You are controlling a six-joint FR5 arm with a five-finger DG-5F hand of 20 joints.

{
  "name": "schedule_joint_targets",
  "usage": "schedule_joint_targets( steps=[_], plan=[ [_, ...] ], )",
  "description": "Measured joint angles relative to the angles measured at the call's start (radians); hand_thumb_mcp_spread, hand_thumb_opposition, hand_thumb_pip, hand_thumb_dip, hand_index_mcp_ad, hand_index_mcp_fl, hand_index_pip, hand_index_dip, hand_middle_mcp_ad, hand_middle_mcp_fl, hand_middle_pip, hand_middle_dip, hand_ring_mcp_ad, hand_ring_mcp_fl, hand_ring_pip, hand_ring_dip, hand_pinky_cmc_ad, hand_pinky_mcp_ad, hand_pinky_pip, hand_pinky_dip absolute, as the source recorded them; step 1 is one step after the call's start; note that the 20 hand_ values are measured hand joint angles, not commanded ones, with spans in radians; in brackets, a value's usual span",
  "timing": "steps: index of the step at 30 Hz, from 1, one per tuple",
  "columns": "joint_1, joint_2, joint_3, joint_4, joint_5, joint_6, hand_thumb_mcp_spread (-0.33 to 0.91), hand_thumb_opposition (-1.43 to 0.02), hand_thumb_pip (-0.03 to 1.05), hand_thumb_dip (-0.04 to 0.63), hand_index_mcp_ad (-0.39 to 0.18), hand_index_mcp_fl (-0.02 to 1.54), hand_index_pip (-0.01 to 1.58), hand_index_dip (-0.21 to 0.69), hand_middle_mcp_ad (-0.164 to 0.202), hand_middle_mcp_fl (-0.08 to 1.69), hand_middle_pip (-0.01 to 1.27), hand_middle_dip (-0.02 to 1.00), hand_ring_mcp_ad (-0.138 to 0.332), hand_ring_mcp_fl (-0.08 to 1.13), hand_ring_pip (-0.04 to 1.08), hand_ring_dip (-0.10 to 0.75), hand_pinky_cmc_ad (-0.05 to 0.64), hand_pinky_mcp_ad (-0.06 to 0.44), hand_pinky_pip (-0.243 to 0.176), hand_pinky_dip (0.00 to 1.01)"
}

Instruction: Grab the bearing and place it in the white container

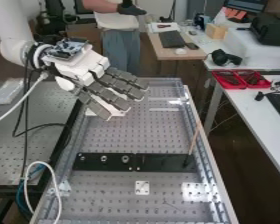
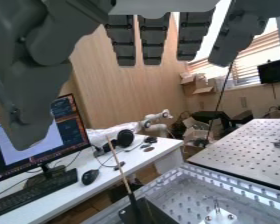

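1. While the side table fills the lower left of the high view, the white arm comes in from the upper left above it, with dark and white cables hanging down below.
2. Next along is the hand, above the far part of the worktop. Its fingers are extended and slightly spread; in the wrist view the thumb hangs well apart from them.
3. Low under the fingers lies a white piece, partly hidden by them; I cannot tell whether it is the container.
4. Nearer the camera, a black strip lies across the worktop. Three round metal parts sit in a row on its left half: a left one, a middle one and a right one. They are well apart from the hand; which is the bearing, I cannot tell.
5. On the near side of the strip is a small white plate with holes.
6. By the strip's right end, a thin wooden stick stands tilted, dark at its foot.
7. Farthest right, red trays rest on a white desk.
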State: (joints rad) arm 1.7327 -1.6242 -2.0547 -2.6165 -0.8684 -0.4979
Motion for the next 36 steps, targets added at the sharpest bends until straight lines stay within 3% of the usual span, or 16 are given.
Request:
schedule_joint_targets(
  steps=[5, 13, 24, 36],
  plan=[
    [0.014, -0.025, -0.015, 0.033, 0.070, 0.024, 0.34, -0.69, 0.47, 0.120, -0.005, 0.10, 0.17, 0.199, 0.066, 0.02, 0.10, 0.11, 0.147, 0.01, 0.06, 0.019, 0.346, 0.250, -0.091, 0.12],
    [0.030, -0.066, -0.037, 0.095, 0.158, 0.061, 0.37, -0.73, 0.52, 0.162, -0.005, 0.10, 0.55, 0.201, 0.066, 0.02, 0.10, 0.11, 0.147, 0.01, 0.06, 0.019, 0.346, 0.250, -0.091, 0.12],
    [0.046, -0.156, -0.036, 0.126, 0.251, 0.155, 0.37, -0.76, 0.56, 0.194, -0.012, 0.10, 1.00, 0.201, 0.066, 0.02, 0.11, 0.12, 0.147, 0.01, 0.06, 0.019, 0.367, 0.248, -0.101, 0.12],
    [0.061, -0.257, -0.006, 0.166, 0.355, 0.234, 0.38, -0.80, 0.59, 0.234, -0.024, 0.10, 1.19, 0.197, 0.066, 0.02, 0.11, 0.12, 0.150, 0.01, 0.06, 0.019, 0.368, 0.248, -0.103, 0.12]
  ],
)
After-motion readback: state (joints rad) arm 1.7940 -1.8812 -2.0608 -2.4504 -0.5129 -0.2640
